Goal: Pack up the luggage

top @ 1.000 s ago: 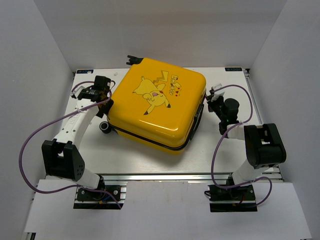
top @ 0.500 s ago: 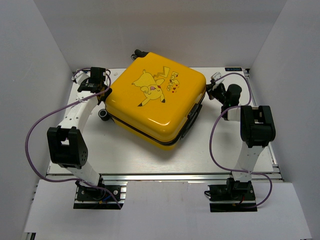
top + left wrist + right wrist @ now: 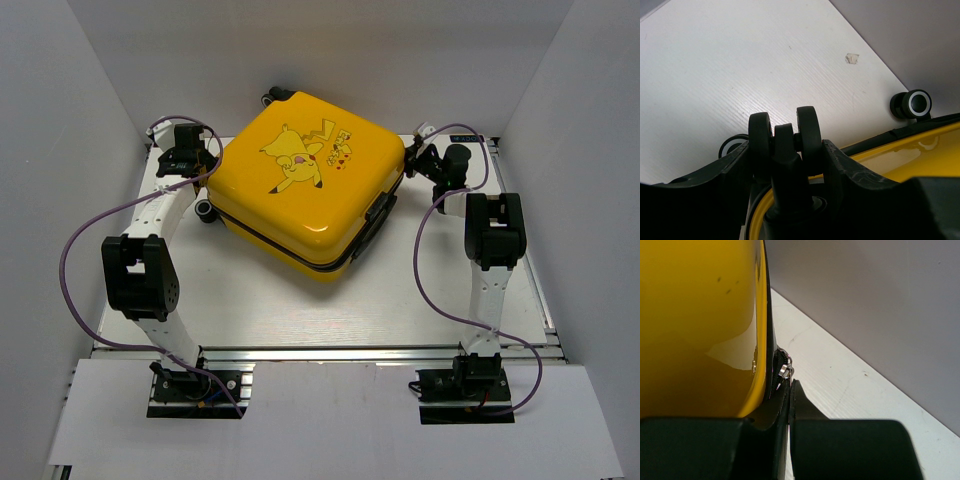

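Observation:
The luggage (image 3: 310, 185), a yellow hard-shell suitcase with a Pikachu print, lies flat and zipped shut at the back of the white table, turned at an angle. My left gripper (image 3: 200, 168) is at its left corner. In the left wrist view this gripper (image 3: 785, 160) holds a black double wheel (image 3: 807, 135), with the yellow shell (image 3: 920, 155) below. My right gripper (image 3: 413, 158) is at the suitcase's right corner. In the right wrist view its jaws (image 3: 790, 387) are pressed together on the silver zipper pull (image 3: 785, 371) beside the shell (image 3: 695, 315).
White enclosure walls stand at the back and on both sides, and the back wall is close behind the suitcase. Another wheel (image 3: 917, 104) sticks out near that wall. Bare tabletop (image 3: 300, 310) lies between the suitcase and the arm bases. Purple cables loop beside both arms.
The suitcase has slid toward the back wall and turned slightly. Both arms have stretched forward with it, keeping their holds on the wheel and the zipper pull.

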